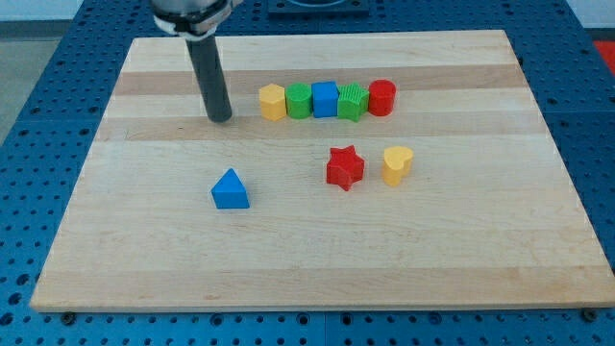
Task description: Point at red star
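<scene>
Wooden counter (144, 259) on a blue perforated base. No pincer on this arm, just a dark rod; my tip (220, 118) sits in the upper left part of the counter, just left of a row of five blocks: yellow hexagon (273, 102), green block (300, 100), blue cube (326, 99), green ridged block (353, 101), red cylinder (382, 97), touching side by side. Red star (345, 167) lies below the row, well apart from my tip, toward the view's right and bottom. Yellow heart (397, 164) just right of the star. Blue triangle (230, 189) below my tip, apart.
</scene>
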You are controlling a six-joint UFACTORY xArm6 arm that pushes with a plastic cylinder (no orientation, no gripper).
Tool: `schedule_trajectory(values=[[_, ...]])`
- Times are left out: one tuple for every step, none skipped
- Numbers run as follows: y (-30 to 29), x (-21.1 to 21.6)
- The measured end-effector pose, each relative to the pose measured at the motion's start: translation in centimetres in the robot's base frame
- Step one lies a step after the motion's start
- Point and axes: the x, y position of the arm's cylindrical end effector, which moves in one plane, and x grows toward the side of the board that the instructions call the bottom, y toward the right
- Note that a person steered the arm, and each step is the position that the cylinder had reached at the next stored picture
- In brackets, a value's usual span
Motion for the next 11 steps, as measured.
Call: schedule_trajectory(values=[[0.8, 3.9], [4.0, 5.0], [5.2, 5.1], [5.5, 5.6], [7.1, 7.8], [8.3, 10.1], [10.2, 12.4], [13.0, 13.9], [15.6, 14.1], [17.1, 13.7], [17.1, 12.8]])
